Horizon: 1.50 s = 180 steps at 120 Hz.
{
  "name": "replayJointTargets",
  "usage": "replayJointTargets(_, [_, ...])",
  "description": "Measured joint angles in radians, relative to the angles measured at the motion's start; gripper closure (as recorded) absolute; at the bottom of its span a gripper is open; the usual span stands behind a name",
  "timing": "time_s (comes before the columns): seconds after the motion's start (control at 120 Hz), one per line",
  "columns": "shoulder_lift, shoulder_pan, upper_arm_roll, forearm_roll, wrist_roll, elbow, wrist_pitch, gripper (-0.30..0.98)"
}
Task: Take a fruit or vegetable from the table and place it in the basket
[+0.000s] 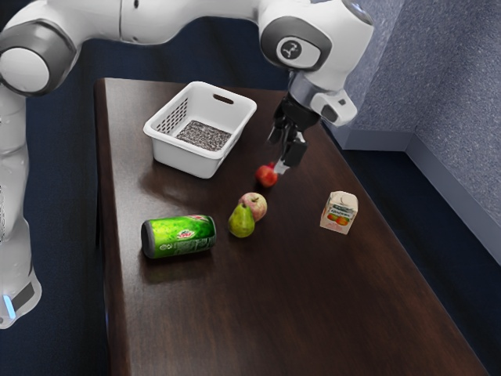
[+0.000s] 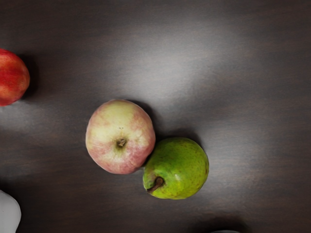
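Observation:
In the exterior view my gripper [image 1: 286, 147] hangs over the table, its fingers apart with nothing between them. Its tips show just above and beside a red fruit [image 1: 267, 175]. A pinkish-yellow apple [image 1: 254, 205] and a green pear [image 1: 242, 222] lie against each other, farther from the hand. The white basket [image 1: 188, 157] stands toward the exterior view's left, with a speckled grey bottom. In the wrist view are the apple [image 2: 120, 137], the pear [image 2: 177, 168] touching it, and part of the red fruit [image 2: 11, 77].
A green can [image 1: 178, 236] lies on its side on the dark wooden table [image 1: 313, 313], beyond the pear. A small juice carton [image 1: 339, 212] stands near the table's edge at the exterior view's right.

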Motion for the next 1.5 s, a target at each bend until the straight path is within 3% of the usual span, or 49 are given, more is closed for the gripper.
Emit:
replayJointTargets(0.625, [0.026,0.058,0.063,0.004,-0.009,-0.01,0.127,0.0])
replayJointTargets(0.8, [0.056,0.16,0.07,0.019,0.119,-0.016,0.154,0.0])
replayJointTargets(0.95, [0.108,0.166,0.068,0.051,0.268,-0.014,0.22,0.0])
replayJointTargets(1.217, [0.021,0.202,0.129,0.03,0.454,-0.195,0.297,0.0])
replayJointTargets(1.283, [0.031,0.255,0.122,0.014,0.494,-0.201,0.321,0.0])
replayJointTargets(1.375, [0.062,0.351,0.028,0.007,0.542,-0.196,0.345,0.0])
replayJointTargets(1.5, [0.087,0.37,-0.022,0.004,0.596,-0.194,0.371,0.0])
